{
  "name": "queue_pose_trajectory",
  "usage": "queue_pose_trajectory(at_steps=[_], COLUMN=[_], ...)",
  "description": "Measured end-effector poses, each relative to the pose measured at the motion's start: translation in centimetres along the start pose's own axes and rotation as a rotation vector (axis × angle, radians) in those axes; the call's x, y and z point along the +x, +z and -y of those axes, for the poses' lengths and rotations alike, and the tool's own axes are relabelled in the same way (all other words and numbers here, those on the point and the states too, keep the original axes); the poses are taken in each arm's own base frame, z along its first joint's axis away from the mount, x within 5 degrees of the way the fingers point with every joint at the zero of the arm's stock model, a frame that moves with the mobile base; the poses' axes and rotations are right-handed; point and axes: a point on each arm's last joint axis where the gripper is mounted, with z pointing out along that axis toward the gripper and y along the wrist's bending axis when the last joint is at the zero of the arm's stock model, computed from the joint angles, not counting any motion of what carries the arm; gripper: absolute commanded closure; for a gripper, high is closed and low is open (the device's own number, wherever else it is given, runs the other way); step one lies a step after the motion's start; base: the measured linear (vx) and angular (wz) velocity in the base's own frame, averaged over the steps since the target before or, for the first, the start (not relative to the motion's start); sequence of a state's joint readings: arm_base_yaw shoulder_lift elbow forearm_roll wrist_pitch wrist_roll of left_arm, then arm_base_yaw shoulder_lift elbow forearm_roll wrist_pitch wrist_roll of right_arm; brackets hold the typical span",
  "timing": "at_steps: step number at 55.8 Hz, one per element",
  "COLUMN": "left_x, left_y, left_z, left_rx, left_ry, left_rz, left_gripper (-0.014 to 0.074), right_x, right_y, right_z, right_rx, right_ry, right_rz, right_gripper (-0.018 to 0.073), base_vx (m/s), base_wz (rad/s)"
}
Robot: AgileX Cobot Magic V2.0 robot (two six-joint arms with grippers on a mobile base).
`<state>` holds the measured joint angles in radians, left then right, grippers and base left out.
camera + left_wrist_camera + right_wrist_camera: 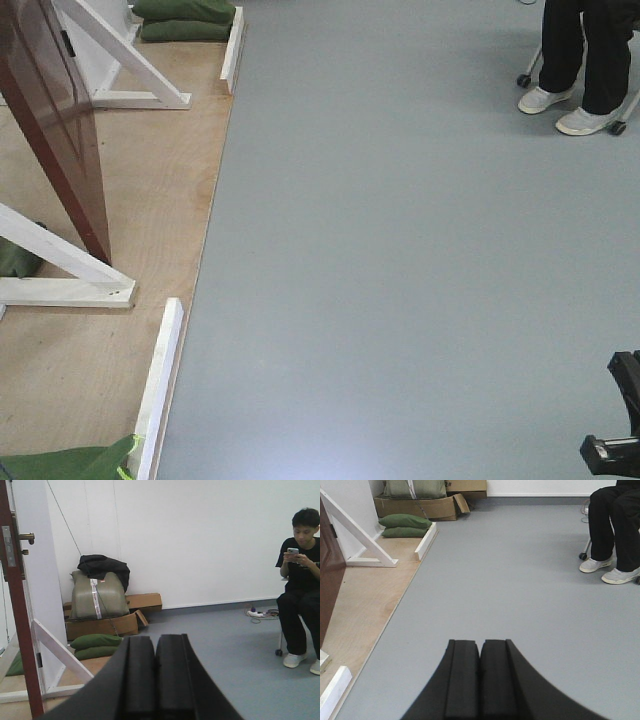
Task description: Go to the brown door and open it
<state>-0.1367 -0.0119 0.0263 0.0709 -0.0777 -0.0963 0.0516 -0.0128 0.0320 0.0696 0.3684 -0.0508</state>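
Observation:
The brown door [62, 130] stands at the far left on a plywood platform, glossy reddish-brown and swung at an angle. In the left wrist view I see its edge [18, 640] with a brass lever handle [28, 537] and a metal lock plate [7, 546]. In the right wrist view only a low corner of the door [329, 585] shows at the left. My left gripper [155, 639] is shut with nothing in it, well to the right of the door. My right gripper [480, 643] is also shut and empty, over grey floor.
White brace frames [75, 270] and rails [160, 380] edge the plywood platform [150, 180]. Green sandbags [185, 18] and cardboard boxes [102, 624] lie beyond. A seated person [300, 580] is at the right on a wheeled chair. A black robot part [615, 420] shows at lower right.

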Motion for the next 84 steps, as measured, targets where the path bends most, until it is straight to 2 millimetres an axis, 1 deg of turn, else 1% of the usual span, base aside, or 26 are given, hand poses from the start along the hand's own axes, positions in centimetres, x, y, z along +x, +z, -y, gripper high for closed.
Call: queue_pose_trajectory(at_steps=[41,84], left_x=[0.0,0.0], left_y=[0.0,0.0], left_z=[0.0,0.0], left_rx=[0.0,0.0], left_ry=[0.0,0.0], left_rz=[0.0,0.0], left_gripper=[0.053,0.053], right_x=[0.0,0.0], right_y=[0.0,0.0], right_z=[0.0,0.0], right_rx=[0.0,0.0], right_ry=[0.0,0.0], right_rz=[0.0,0.0], right_gripper=[0.0559,0.0559], base_vx=[0.15,0.37], base_wz=[0.01,0.03])
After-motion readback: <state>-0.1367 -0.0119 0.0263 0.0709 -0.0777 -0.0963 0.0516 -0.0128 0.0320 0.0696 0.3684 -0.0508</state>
